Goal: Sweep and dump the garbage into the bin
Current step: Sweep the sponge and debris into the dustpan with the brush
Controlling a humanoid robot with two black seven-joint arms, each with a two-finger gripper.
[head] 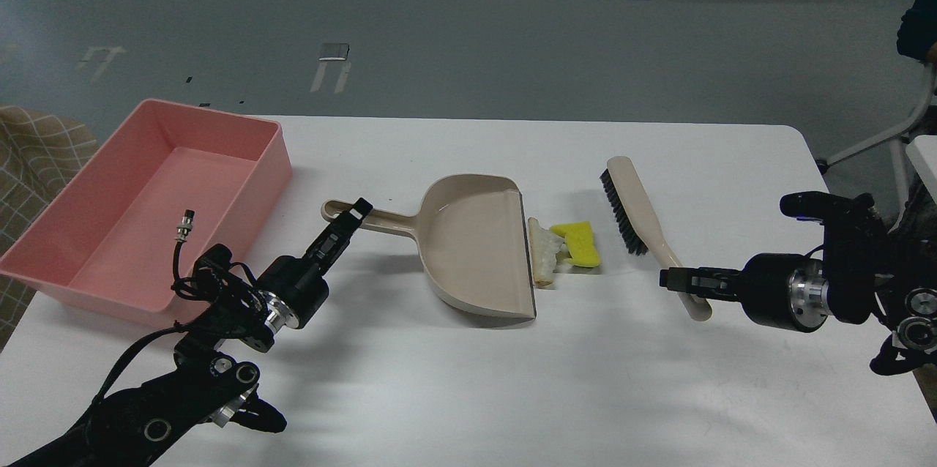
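A beige dustpan lies mid-table with its open lip facing right. My left gripper is shut on its handle. The garbage lies just right of the lip: a whitish bread-like wedge touching the lip and a yellow sponge piece beside it. My right gripper is shut on the handle of the beige black-bristled brush. The brush head is a little right of the sponge, bristles facing left. The pink bin stands at the table's left edge and looks empty.
The white table ends close to the bin on the left and near my right arm on the right. A checked cloth lies beyond the left edge. A chair leg stands off the far right corner.
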